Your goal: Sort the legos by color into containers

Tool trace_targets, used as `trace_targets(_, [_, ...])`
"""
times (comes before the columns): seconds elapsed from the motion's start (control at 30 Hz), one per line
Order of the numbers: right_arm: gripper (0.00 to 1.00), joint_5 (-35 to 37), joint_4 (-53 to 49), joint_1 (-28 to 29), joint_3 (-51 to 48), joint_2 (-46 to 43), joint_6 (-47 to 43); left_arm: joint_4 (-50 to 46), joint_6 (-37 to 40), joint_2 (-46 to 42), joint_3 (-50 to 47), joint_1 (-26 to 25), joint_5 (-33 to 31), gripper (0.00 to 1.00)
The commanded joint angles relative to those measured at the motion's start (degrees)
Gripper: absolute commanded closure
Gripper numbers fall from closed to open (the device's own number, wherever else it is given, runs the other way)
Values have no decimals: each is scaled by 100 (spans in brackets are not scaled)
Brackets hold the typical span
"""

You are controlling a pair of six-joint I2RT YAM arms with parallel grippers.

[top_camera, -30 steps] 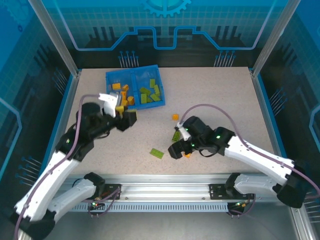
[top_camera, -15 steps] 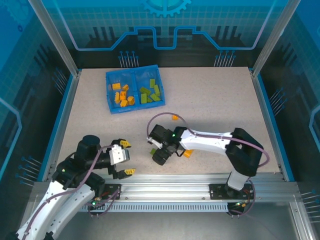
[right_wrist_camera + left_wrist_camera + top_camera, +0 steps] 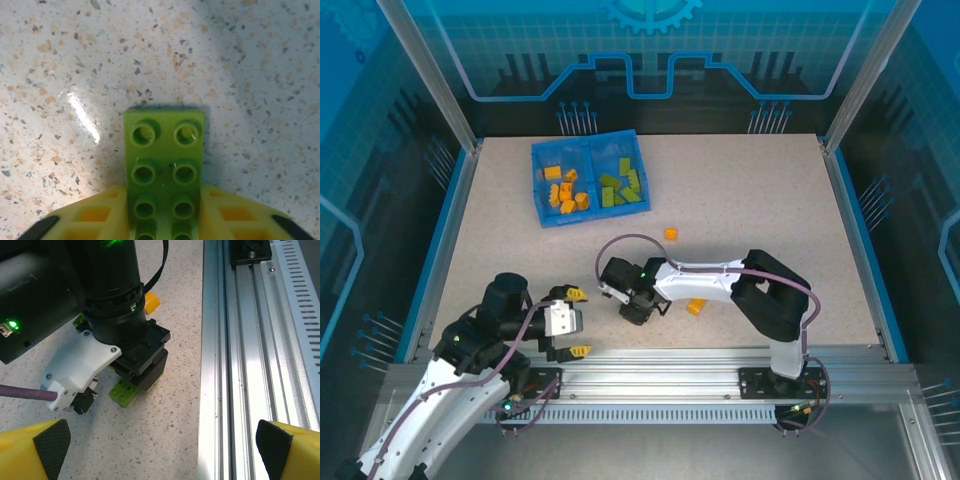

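Observation:
The blue tray point(image 3: 542, 215) stands at the back left, with orange legos point(image 3: 566, 192) in its left compartment and green legos point(image 3: 621, 186) in its right one. My right gripper point(image 3: 633, 306) is down on the table, left of centre, shut on a flat light green lego point(image 3: 164, 165) that lies between its yellow fingers point(image 3: 95, 220). In the left wrist view this green lego point(image 3: 125, 390) pokes out under the right gripper point(image 3: 142, 367). My left gripper point(image 3: 577, 322) hangs open near the front edge, nothing between its fingertips point(image 3: 50, 440). Loose orange legos point(image 3: 671, 234) point(image 3: 695, 307) lie on the table.
The metal rail point(image 3: 240, 365) runs along the table's front edge, near my left gripper point(image 3: 160, 450). An orange lego point(image 3: 151, 301) lies behind the right gripper. The right arm point(image 3: 720, 280) stretches across the front middle of the table.
My left arm has pulled back from the tray to the front edge and opened wide. My right gripper has slid left and shut on the green lego.

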Motion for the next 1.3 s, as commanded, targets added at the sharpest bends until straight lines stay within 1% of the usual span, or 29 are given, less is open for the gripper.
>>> trace_targets(0.0, [72, 402, -56, 38, -296, -24, 131, 281, 89, -151, -91, -18, -100, 1])
trace_targets(0.17, [72, 535, 123, -6, -479, -934, 387, 721, -284, -484, -125, -17, -203, 1])
trace_targets(0.23, [72, 598, 171, -44, -456, -1364, 443, 1022, -594, -628, -94, -19, -215, 1])
trace_targets(0.33, [71, 668, 309, -164, -329, -1916, 502, 1722, -1447, -693, -52, -19, -403, 1])
trace_targets(0.43, [71, 677, 609, -452, -55, -2222, 572, 2447, -2260, -526, -70, -19, -877, 1])
trace_targets(0.53, [70, 705, 899, -893, 444, -2125, 673, 3031, -2994, -237, -87, -12, -1687, 1])
trace_targets(0.6, [70, 804, 923, -1245, 997, -1734, 734, 3335, -3465, -48, -99, -6, -2301, 1])
trace_targets(0.67, [70, 873, 908, -1560, 1563, -1213, 759, 3425, -3806, 91, -122, 3, -2772, 1])
trace_targets(0.73, [71, 786, 759, -1868, 2243, -584, 846, 3229, -3923, 191, -52, 16, -3029, 1])
trace_targets(0.8, [71, 713, 469, -2112, 3137, 193, 932, 2953, -4038, 231, 66, 25, -3336, 1])
trace_targets(0.9, [71, 704, 62, -2278, 4467, 1308, 908, 2850, -4226, 207, 71, 56, -3755, 1])
trace_targets(1.0, [71, 773, -531, -2368, 6043, 2410, 874, 2719, -4227, 174, 98, 140, -3992, 1])
trace_targets(1.07, [71, 839, -859, -2396, 7079, 3189, 785, 2687, -4358, 176, 133, 281, -4123, 1])
trace_targets(1.17, [71, 937, -1190, -2423, 8529, 4161, 600, 2678, -5022, 226, 185, 690, -4255, 1])
trace_targets(1.2, [70, 942, -1198, -2430, 8863, 4389, 515, 2647, -5234, 263, 219, 863, -4190, 1])
trace_targets(1.27, [69, 935, -1115, -2447, 9135, 4604, 398, 2616, -5468, 341, 272, 1080, -4074, 1])
